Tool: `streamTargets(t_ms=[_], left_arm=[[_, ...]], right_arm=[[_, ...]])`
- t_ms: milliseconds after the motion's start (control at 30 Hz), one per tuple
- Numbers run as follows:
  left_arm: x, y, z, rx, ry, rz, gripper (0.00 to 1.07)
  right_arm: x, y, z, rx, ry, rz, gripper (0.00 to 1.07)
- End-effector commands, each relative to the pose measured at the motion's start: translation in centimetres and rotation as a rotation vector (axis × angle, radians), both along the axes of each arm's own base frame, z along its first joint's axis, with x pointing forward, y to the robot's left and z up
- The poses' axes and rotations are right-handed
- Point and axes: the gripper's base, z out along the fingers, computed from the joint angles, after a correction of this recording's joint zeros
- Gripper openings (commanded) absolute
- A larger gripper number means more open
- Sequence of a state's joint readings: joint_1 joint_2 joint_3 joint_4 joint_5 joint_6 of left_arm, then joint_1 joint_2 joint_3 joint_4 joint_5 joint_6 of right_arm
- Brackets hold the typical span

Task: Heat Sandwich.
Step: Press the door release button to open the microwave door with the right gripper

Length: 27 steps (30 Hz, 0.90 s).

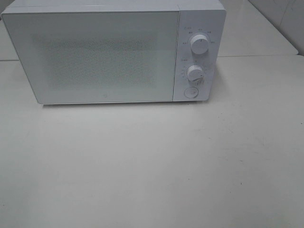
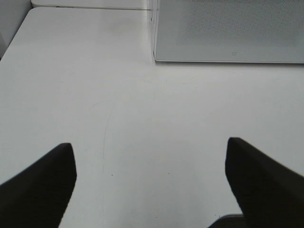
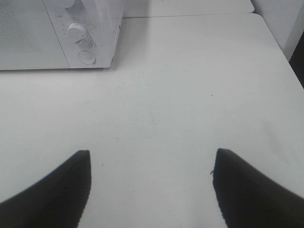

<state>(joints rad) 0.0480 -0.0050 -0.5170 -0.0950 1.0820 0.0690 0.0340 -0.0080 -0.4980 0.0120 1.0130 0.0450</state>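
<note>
1. The left gripper (image 2: 149, 142) has two black fingers (image 2: 42, 180) spread wide apart; nothing sits between them; only the flat white table (image 1: 152, 166) shows under them; the left front corner of the microwave is farther off.
2. A big white box-shaped microwave (image 1: 95, 57) stands on the far part of the table, a bit to the left of the middle; its wide door (image 1: 95, 66) with a dotted grey window is closed.
3. On the right side of the microwave's front there is a white panel; a round white knob (image 1: 199, 44) is at the top; a second round white knob (image 1: 195, 72) is under it; a small round white button (image 1: 190, 92) is at the bottom.
4. The right gripper (image 3: 152, 151) also has two black fingers (image 3: 57, 190) spread wide apart; nothing is between them; it is over the bare table, nearer than the microwave's knob side and to its right.
5. The sandwich shows in none of the views; I cannot tell where it is.
</note>
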Motion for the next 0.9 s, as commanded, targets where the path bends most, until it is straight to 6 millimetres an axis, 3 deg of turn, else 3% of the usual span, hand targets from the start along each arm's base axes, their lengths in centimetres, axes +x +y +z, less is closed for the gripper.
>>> streamTargets(t_ms=[33, 900], left_arm=[[-0.05, 0.0, 0.06, -0.006, -0.018, -0.003, 0.81], [-0.05, 0.0, 0.06, -0.006, -0.018, -0.003, 0.81]], right_arm=[[-0.26, -0.01, 0.06, -0.011, -0.039, -0.001, 0.71], [-0.26, 0.0, 0.07, -0.009, -0.04, -0.001, 0.71]])
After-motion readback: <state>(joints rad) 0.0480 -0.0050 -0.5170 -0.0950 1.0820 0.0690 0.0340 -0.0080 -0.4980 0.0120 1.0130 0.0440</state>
